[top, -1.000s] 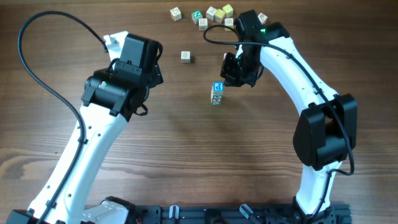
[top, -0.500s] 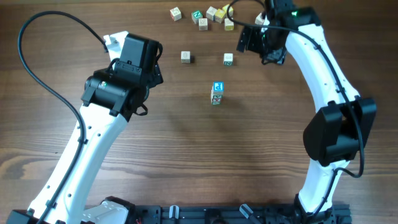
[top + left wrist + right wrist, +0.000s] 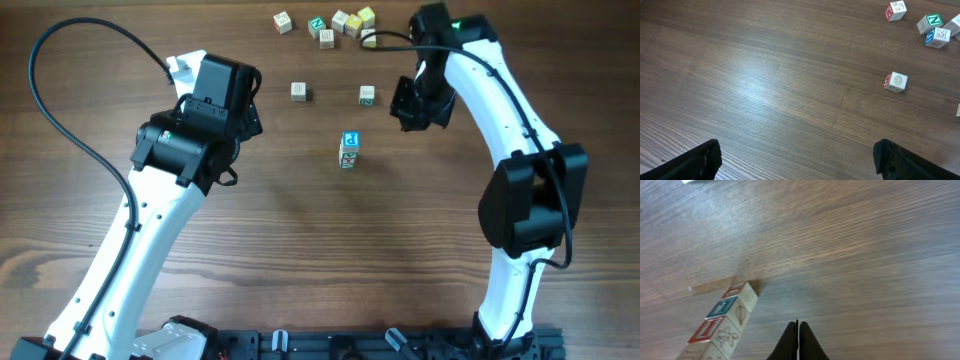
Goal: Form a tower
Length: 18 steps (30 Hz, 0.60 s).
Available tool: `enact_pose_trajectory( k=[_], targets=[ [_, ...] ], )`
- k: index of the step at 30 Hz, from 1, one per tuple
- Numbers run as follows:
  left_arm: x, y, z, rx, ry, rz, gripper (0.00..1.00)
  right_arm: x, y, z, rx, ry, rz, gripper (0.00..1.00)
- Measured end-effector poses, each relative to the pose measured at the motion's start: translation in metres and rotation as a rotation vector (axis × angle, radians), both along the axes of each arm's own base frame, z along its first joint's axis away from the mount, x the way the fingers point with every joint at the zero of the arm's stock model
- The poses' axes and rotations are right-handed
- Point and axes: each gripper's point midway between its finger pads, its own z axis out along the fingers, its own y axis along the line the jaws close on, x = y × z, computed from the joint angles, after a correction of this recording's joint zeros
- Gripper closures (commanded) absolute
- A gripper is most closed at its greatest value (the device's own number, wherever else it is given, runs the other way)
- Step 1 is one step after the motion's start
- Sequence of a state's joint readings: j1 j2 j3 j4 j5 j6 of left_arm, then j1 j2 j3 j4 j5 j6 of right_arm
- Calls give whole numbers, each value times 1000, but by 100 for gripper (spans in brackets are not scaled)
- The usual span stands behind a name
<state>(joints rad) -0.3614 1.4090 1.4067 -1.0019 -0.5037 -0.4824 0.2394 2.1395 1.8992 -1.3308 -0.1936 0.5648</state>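
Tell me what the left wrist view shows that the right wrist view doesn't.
Only the left wrist view shows the left gripper, jaws wide open, and the loose cubes at the right, among them the O cube. Only the right wrist view shows the tower and the right gripper, shut with nothing between its fingers. Both show the wooden table.

Bright, even light; glare sheens the table (image 3: 765, 95); right-wrist view blurred.

A dark wooden worktop (image 3: 300, 230) is carrying loose letter cubes. The O cube (image 3: 298, 91) is sitting alone. 1 green-marked cube (image 3: 367, 95) is lying to its right, well apart. Beyond the O cube, a lone cube (image 3: 283, 21) and a cluster (image 3: 328, 34) with 2 yellowish cubes (image 3: 366, 15) are lying.
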Motion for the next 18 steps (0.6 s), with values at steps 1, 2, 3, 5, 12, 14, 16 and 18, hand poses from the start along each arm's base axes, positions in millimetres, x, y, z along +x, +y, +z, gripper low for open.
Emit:
enact_pose_trajectory(
  k=[1,2,3,5,12,14,16,18],
  targets=[
    [0,0,0,0,0,0,0,-3,4,-5,21,12,1,96],
    [0,0,0,0,0,0,0,-7,10,-11,52,29,0,96],
    [0,0,0,0,0,0,0,-10,15,-15,77,46,-2,96],
    [0,0,0,0,0,0,0,-19,26,-19,145,84,-2,96],
    [0,0,0,0,0,0,0,-24,56,-17,213,99,-18,96],
    [0,0,0,0,0,0,0,-22,57,-17,214,100,-47,96],
    [0,0,0,0,0,0,0,-20,58,-17,213,102,-73,96],
    [0,0,0,0,0,0,0,-20,58,-17,212,106,-85,96]
  ],
)
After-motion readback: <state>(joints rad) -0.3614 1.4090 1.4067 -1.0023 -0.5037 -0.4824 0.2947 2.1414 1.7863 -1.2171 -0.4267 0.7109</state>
